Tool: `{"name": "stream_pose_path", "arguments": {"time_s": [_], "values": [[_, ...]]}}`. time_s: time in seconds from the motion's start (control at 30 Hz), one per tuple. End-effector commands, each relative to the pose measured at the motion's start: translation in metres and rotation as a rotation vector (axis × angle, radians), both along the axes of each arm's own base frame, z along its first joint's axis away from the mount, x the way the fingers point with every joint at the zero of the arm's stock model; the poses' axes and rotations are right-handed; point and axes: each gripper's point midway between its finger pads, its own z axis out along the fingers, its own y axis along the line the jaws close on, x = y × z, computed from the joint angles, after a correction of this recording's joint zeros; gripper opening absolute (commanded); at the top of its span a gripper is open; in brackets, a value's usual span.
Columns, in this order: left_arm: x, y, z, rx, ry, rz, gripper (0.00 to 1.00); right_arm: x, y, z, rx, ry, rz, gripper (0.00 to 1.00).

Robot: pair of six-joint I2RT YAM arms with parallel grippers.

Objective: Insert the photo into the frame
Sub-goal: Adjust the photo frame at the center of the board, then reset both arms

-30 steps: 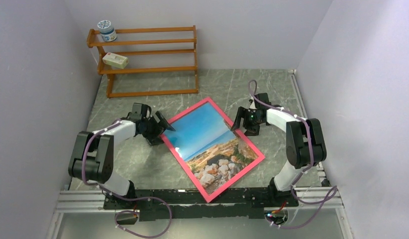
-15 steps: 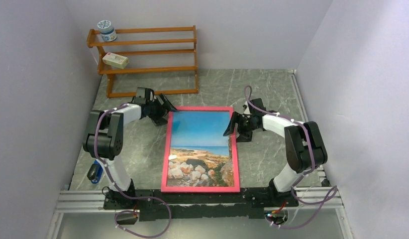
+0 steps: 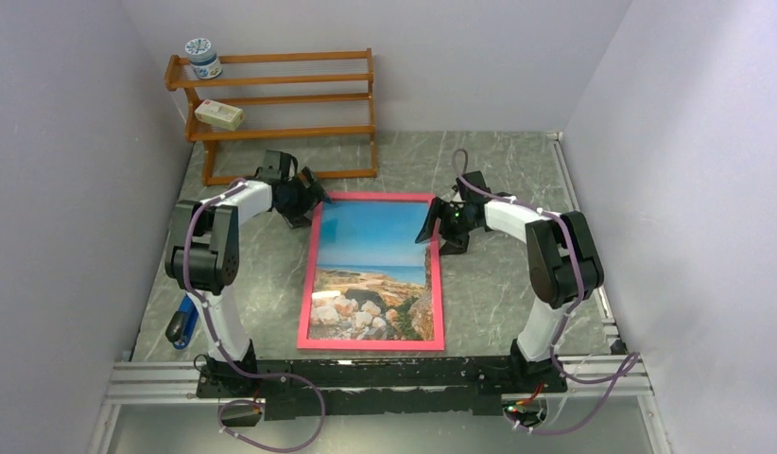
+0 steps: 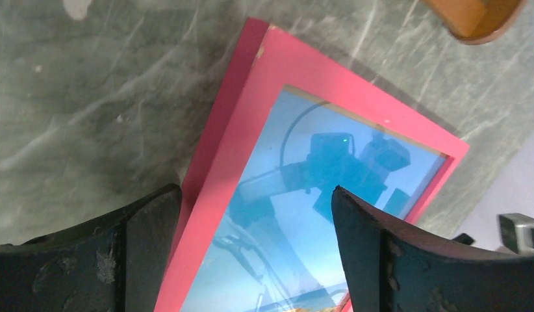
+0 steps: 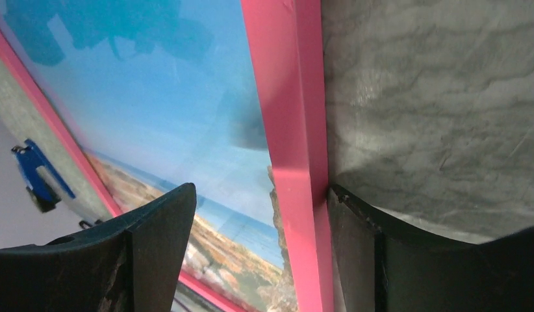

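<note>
Both jaws wide astride edges of frame (image 3: 371, 345)

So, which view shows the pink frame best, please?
The top view: the whole frame shows, all four edges. The left wrist view shows only one end of it; the right wrist view, mainly a stretch of one side.

High rear view facing down, wrist views close, all sharing the frame (image 3: 371, 344)
</note>
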Motion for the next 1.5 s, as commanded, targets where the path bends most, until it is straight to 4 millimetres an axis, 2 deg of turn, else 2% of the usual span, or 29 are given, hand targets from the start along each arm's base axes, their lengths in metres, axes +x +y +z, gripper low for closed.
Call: {"name": "stream_pose_path", "arguments": {"time_s": [0.0, 0.1, 0.17, 0.23, 0.37, 0.47, 0.6, 0.7, 0.83, 0.93, 1.07, 1.23, 1.3, 1.47], "values": [[-0.019, 0.011, 0.012, 0.133, 0.058, -0.011, 0.91, 0.035, -0.014, 0.013, -0.12, -0.156, -0.082, 0.78], [-0.023, 0.026, 0.029, 0.197, 0.045, -0.02, 0.93, 0.034, -0.035, 0.025, -0.211, -0.196, -0.134, 0.84], [-0.029, 0.036, 0.044, 0.245, 0.032, -0.025, 0.93, 0.035, -0.047, 0.046, -0.25, -0.248, -0.159, 0.88], [-0.036, 0.046, 0.065, 0.296, 0.004, -0.039, 0.94, 0.034, -0.061, 0.066, -0.3, -0.294, -0.196, 0.91], [-0.059, 0.054, 0.118, 0.33, -0.095, -0.081, 0.94, 0.021, -0.096, 0.108, -0.407, -0.382, -0.293, 0.93], [-0.084, 0.057, 0.157, 0.326, -0.167, -0.09, 0.94, -0.005, -0.136, 0.144, -0.542, -0.427, -0.423, 0.99], [-0.121, 0.061, 0.208, 0.307, -0.275, -0.081, 0.94, -0.041, -0.175, 0.207, -0.633, -0.575, -0.552, 0.99], [-0.147, 0.067, 0.239, 0.307, -0.367, -0.056, 0.94, -0.07, -0.196, 0.25, -0.64, -0.661, -0.644, 0.99], [-0.186, 0.081, 0.278, 0.323, -0.496, 0.005, 0.94, -0.105, -0.213, 0.288, -0.615, -0.718, -0.731, 0.99], [-0.215, 0.097, 0.3, 0.375, -0.548, 0.04, 0.94, -0.13, -0.224, 0.308, -0.597, -0.739, -0.783, 0.99], [-0.249, 0.118, 0.319, 0.439, -0.561, 0.096, 0.94, -0.159, -0.237, 0.33, -0.574, -0.781, -0.842, 0.99], [-0.28, 0.132, 0.339, 0.474, -0.596, 0.139, 0.94, -0.182, -0.244, 0.353, -0.547, -0.851, -0.848, 0.99], [-0.291, 0.135, 0.344, 0.471, -0.603, 0.154, 0.94, -0.189, -0.245, 0.355, -0.549, -0.852, -0.835, 0.99], [-0.318, 0.139, 0.348, 0.442, -0.6, 0.195, 0.94, -0.202, -0.238, 0.342, -0.496, -0.819, -0.804, 0.99]]}}
